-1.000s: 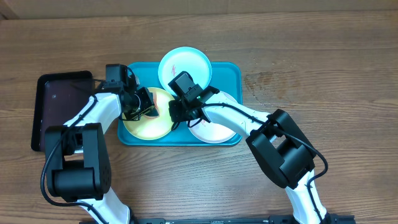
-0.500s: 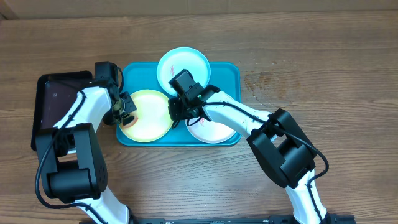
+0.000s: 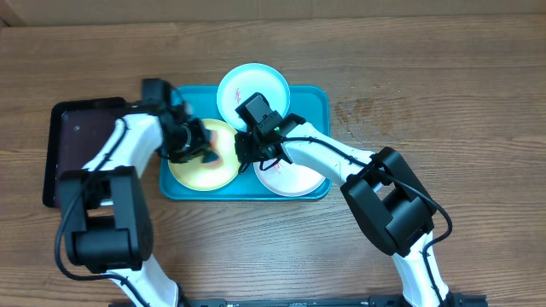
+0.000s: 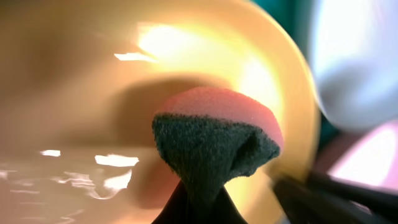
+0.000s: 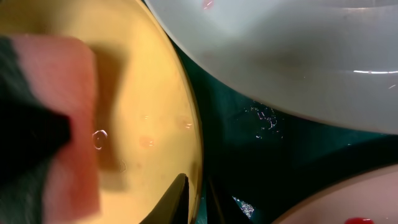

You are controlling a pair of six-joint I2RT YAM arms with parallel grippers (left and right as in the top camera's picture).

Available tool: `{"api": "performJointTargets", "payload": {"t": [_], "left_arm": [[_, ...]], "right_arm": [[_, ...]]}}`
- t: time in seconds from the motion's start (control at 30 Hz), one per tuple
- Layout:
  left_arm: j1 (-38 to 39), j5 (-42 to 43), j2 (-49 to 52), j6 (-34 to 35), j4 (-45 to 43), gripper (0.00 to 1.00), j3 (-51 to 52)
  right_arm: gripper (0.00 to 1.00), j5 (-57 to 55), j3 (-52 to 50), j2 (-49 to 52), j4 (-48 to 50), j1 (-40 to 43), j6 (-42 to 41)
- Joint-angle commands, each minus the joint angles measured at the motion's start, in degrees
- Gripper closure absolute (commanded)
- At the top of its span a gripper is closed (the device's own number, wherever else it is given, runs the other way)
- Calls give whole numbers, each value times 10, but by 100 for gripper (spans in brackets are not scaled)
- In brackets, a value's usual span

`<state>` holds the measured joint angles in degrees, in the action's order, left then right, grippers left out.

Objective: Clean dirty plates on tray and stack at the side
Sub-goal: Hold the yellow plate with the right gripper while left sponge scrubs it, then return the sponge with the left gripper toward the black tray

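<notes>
Overhead, all three plates sit in the turquoise tray (image 3: pixel 317 101): the light blue plate (image 3: pixel 252 88) at the back, the yellow-green plate (image 3: pixel 198 166) front left and the white plate (image 3: pixel 294 177) front right. Nothing is stacked at the side yet, and the black tray (image 3: pixel 81 145) lies apart to the left. Your left gripper (image 3: pixel 203 147) hangs over the yellow-green plate, while your right gripper (image 3: pixel 247 153) meets the rim nearest the white plate.

From the left wrist, the fingers are pinched tight on a sponge (image 4: pixel 214 140), pink foam up and dark scouring face toward the camera. It is low over the plate's bowl, though contact is hard to judge. Sweep it flat across the whole surface with light pressure, so the plate does not skate.

From the right wrist, the jaws stand nearly closed, nipping the yellow-green rim. Hold that clamp low and level so the plate cannot tip. Water beads (image 5: pixel 261 115) dot the tray floor, and a red smear (image 5: pixel 354 219) marks the white plate.
</notes>
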<state>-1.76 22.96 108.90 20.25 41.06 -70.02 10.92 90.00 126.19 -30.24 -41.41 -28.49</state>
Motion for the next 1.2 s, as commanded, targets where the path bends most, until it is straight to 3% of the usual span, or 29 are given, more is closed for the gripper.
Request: {"api": "performJointTargets", "payload": {"t": [0.0,0.33,0.6,0.7,0.87,1.03,1.17], "left_arm": [[40,11,5,-34,14,96,-4],[59,-213,5,-38,0,96,15],[59,-260,5,-31,-55,96,61],[57,-366,5,-30,-49,96,61],[52,-628,0,46,42,96,23],[52,-592,-9,87,96,96,-50],[46,-424,-42,87,101,96,-125]], "right_arm": [[88,-18,0,10,-3,5,4],[88,-18,0,10,-3,5,4],[88,-18,0,10,-3,5,4],[91,-19,0,10,-5,5,4],[96,-19,5,6,-10,2,49],[96,-39,15,-2,-11,1,49],[96,-55,43,-14,-21,1,61]]}}
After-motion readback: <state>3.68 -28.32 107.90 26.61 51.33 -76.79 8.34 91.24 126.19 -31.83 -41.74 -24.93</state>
